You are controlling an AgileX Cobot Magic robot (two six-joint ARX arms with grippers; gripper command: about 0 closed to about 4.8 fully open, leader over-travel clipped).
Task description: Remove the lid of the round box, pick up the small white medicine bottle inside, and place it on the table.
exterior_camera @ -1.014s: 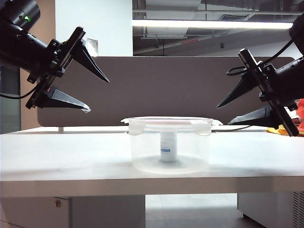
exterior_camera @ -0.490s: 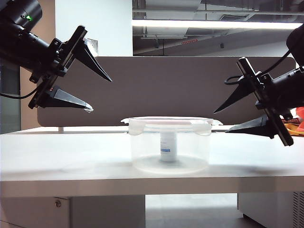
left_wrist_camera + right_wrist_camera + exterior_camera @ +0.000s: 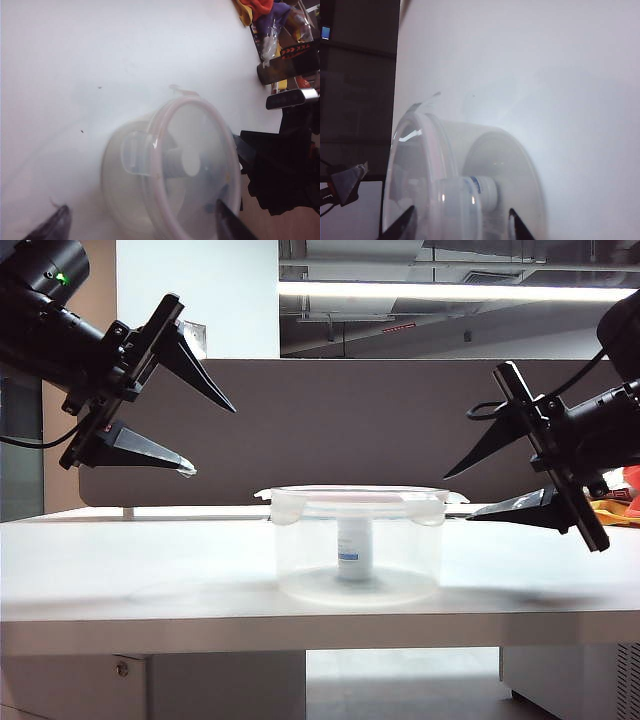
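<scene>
The round box [image 3: 357,550] is a clear tub in the middle of the white table [image 3: 150,570], with its lid [image 3: 360,492] on. The small white medicine bottle [image 3: 354,552] stands upright inside. My left gripper [image 3: 212,440] hangs open above and left of the box, well clear of it. My right gripper [image 3: 458,497] is open at the box's right rim, its lower fingertip just short of the wall. In the left wrist view the lid [image 3: 192,165] and the bottle [image 3: 185,162] under it lie ahead of the left gripper [image 3: 142,220]. In the right wrist view the box [image 3: 470,170] and the bottle [image 3: 480,192] lie ahead of the right gripper [image 3: 461,222].
A brown-grey divider panel [image 3: 340,430] runs along the table's back. Orange and yellow items [image 3: 615,508] lie at the far right behind my right arm. Coloured clutter [image 3: 270,20] sits past the table edge in the left wrist view.
My right gripper has moved left toward the box's right rim and tipped downward. The left gripper, box, lid and bottle have stayed put.
</scene>
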